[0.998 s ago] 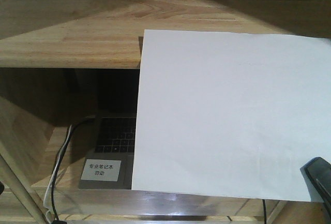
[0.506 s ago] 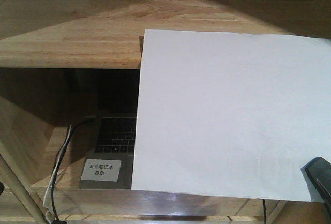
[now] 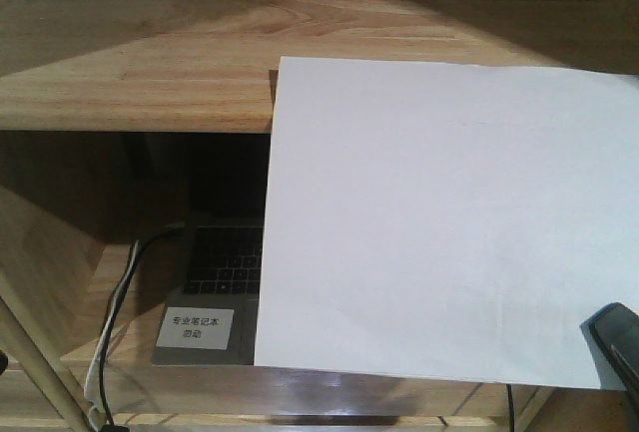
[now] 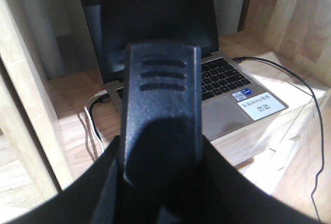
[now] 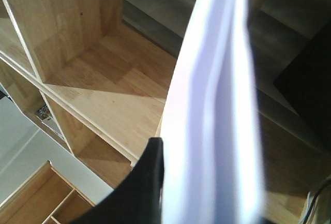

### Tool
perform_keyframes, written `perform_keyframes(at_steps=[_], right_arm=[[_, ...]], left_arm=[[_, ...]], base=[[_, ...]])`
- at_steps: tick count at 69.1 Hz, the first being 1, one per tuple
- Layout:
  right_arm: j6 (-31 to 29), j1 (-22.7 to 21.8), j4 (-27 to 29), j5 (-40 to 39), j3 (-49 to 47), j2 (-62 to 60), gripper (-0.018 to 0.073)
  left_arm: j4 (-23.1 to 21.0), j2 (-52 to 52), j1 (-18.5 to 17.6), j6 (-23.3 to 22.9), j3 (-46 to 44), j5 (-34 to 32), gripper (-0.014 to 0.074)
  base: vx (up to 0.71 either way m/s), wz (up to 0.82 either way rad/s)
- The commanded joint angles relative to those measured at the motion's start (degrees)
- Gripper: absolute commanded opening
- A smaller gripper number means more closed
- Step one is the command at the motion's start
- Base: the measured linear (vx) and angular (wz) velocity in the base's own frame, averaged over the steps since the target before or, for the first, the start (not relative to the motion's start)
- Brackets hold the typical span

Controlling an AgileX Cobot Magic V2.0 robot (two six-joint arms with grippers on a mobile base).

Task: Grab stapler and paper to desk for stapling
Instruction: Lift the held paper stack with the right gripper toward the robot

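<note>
Now | step: carrying to bench | right fingers [image 5: 150,182] clamped on paper [image 3: 439,222], held up before laptop shelf [image 3: 130,83] | left fingers [image 4: 103,193] seemingly clamped on stapler [image 4: 160,105] | next: I swing both toward the bench, unseen here

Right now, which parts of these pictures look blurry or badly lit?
Left wrist view: the black shape near the lens is blurred, the laptop behind sharper. Right wrist view: the paper edge is smeared out of focus. Front view: the shelf around the laptop lies in shadow.
</note>
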Motion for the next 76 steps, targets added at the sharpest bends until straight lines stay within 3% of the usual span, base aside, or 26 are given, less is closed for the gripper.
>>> perform_keyframes(at_steps=[1,76], right_arm=[[-0.6,-0.2,0.0,-4.0,0.3,0.3,-0.0005],[-0.6,-0.2,0.0,-4.0,0.3,0.3,-0.0005]], left_arm=[[-0.4,0.8,-0.2,-0.4,-1.5,-6.3,-0.0006],[-0.4,0.8,-0.2,-0.4,-1.5,-6.3,-0.0006]], base=[[0.00,0.00],[-0.08,0.01]])
